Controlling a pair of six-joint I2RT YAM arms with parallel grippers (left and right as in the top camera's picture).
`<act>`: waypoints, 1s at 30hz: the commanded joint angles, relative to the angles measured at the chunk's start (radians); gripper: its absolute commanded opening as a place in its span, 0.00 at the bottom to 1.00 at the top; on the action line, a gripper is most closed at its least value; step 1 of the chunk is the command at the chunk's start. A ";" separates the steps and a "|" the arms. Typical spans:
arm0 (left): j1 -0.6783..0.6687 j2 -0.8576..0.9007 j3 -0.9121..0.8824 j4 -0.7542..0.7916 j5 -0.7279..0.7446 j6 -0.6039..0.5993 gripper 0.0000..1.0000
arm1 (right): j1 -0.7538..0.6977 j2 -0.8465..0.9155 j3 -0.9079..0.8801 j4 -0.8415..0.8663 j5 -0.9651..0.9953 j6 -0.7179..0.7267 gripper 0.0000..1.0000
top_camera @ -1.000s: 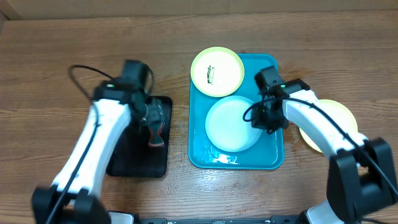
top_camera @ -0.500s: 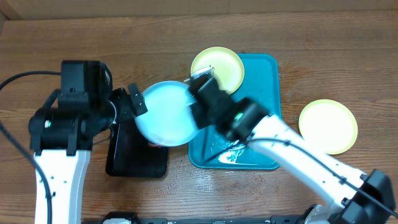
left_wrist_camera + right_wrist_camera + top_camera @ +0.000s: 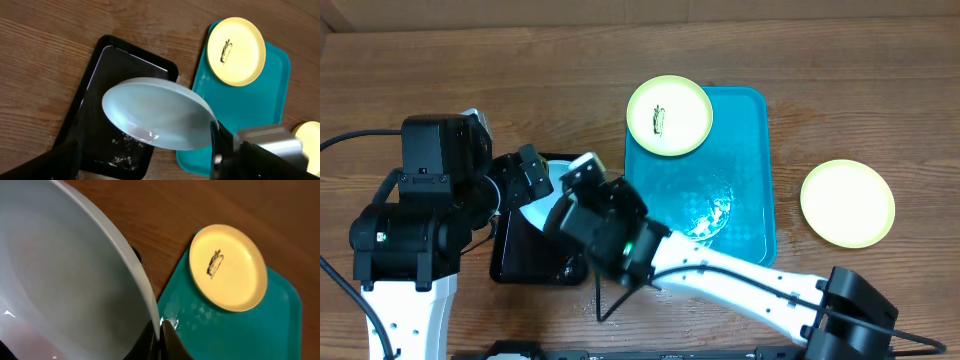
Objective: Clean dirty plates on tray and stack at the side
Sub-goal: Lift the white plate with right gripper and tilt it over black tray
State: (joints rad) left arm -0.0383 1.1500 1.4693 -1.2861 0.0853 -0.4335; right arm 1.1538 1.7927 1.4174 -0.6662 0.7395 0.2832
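My right gripper is shut on the rim of the pale blue-white plate, holding it tilted above the black tray. The plate fills the left of the right wrist view. In the overhead view my right gripper hides most of it. My left gripper is open and empty, next to the plate over the black tray. A pale yellow plate with a dark scribble lies on the far left corner of the turquoise tray. Another yellow plate lies on the table to the right of the tray.
The black tray lies left of the turquoise tray and has white specks in its near end. A wet patch shines on the turquoise tray's floor. Wooden table surrounds both trays.
The blue-white plate lay in the turquoise tray a second ago. My right gripper lifted it and carried it left over the black tray. My left arm has shifted left.
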 commanded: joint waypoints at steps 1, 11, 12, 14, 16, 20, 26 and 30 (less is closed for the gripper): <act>0.007 0.001 0.025 0.000 -0.018 0.011 1.00 | 0.063 -0.020 0.016 0.008 0.243 0.004 0.04; 0.006 0.029 0.025 0.000 -0.017 0.011 1.00 | 0.161 -0.020 0.016 0.008 0.471 0.003 0.04; 0.006 0.034 0.025 0.000 -0.017 0.011 1.00 | 0.166 -0.020 0.016 0.008 0.484 0.003 0.04; 0.006 0.043 0.025 0.001 -0.017 0.011 1.00 | 0.176 -0.020 0.016 0.007 0.499 0.001 0.04; 0.006 0.053 0.025 0.000 -0.017 0.011 1.00 | 0.183 -0.020 0.016 0.007 0.498 0.000 0.04; 0.006 0.074 0.025 0.000 -0.017 0.011 1.00 | 0.192 -0.020 0.016 0.006 0.499 0.000 0.04; 0.006 0.108 0.025 0.000 -0.017 0.011 1.00 | 0.193 -0.020 0.016 -0.005 0.499 0.000 0.04; 0.006 0.124 0.025 -0.041 0.062 0.021 1.00 | 0.193 -0.020 0.016 -0.004 0.498 0.000 0.04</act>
State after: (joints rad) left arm -0.0383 1.2613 1.4696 -1.2938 0.0891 -0.4343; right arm 1.3426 1.7927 1.4174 -0.6743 1.2053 0.2829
